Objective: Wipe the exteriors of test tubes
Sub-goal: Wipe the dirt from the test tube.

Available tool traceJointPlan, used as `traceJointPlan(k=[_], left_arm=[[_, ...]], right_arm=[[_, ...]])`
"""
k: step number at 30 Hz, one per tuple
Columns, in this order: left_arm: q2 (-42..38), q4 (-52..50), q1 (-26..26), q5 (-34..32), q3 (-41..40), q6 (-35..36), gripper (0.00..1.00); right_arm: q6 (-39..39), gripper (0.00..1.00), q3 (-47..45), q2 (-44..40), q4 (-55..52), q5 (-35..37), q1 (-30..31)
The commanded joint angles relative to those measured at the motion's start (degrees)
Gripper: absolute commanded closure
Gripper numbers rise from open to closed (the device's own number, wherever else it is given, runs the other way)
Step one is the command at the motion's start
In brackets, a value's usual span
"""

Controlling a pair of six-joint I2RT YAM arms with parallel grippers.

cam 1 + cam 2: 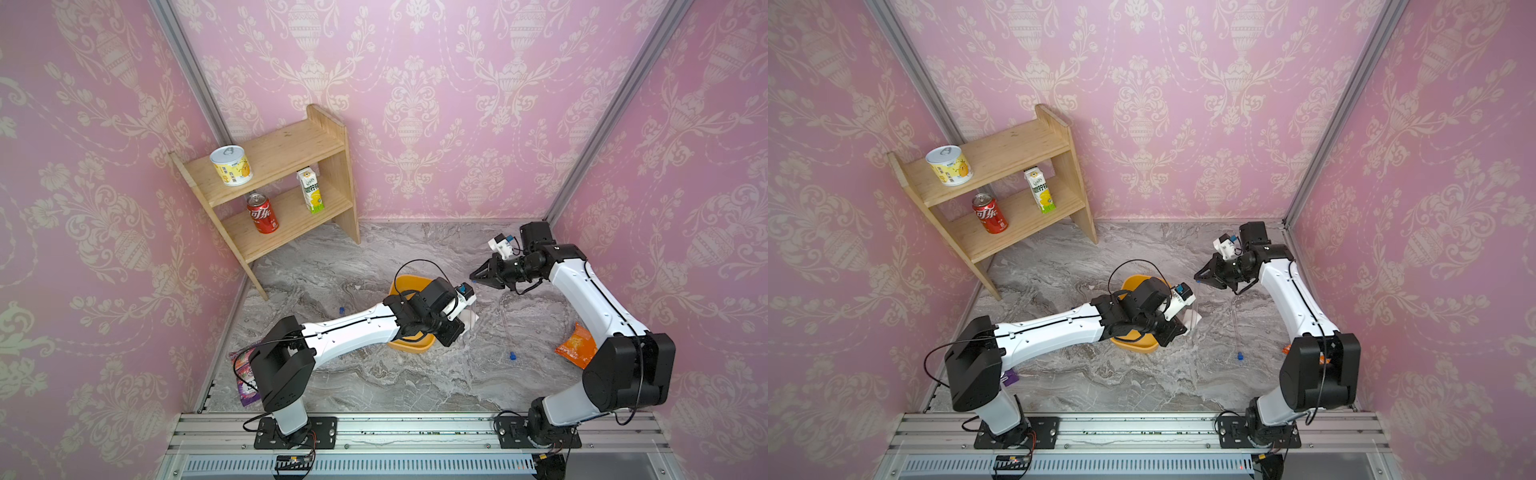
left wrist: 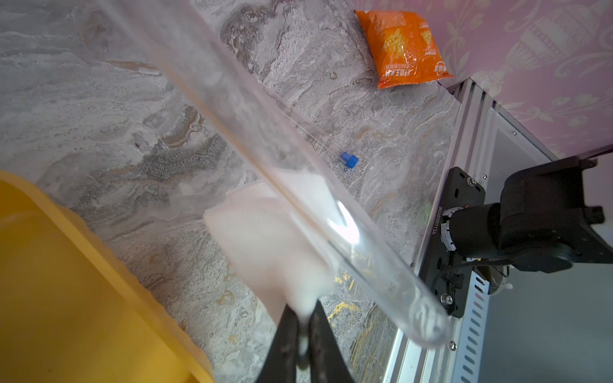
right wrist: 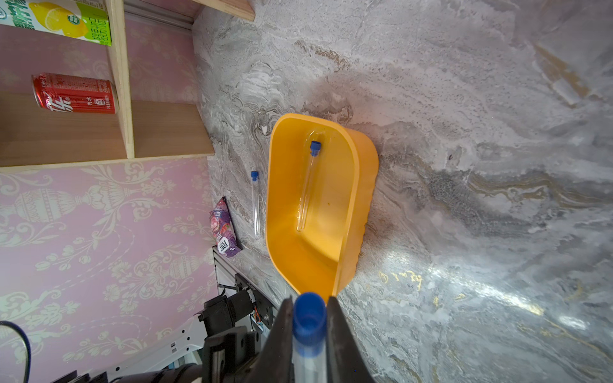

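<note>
Two grips; left gripper [image 2: 302, 315] pinches white pad [image 2: 265, 245]; right gripper [image 3: 309, 302] clamps test tube [image 3: 308, 354].

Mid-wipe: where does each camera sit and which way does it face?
Top views: high over the base rail, looking down on table, shelf, left arm, right arm.
Left wrist: behind left hand pinching white pad, facing held test tube, right arm's base.
Right wrist: behind right hand gripping that tube, facing yellow bin, shelf.
Shared: wrist views both show bin and tube.

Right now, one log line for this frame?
left hand: shut on white pad | right hand: shut on test tube, cap end | pad-tube contact: cannot tell | yellow bin: second tube inside
</note>
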Motion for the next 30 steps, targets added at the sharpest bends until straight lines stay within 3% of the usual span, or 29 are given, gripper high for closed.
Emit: traceJointPlan(k=[1, 30], left_arm=[[-2.5, 3.6, 0.9, 2.0, -0.9, 1.0, 0.89], [5.1, 7.0, 5.9, 9.0, 8.4, -0.2, 0.9]], right_arm=[[-1.9, 0.92, -0.9, -1.9, -2.1, -1.2, 0.0], [-3.5, 0.92, -3.9, -5.1, -4.3, -2.4, 0.1]])
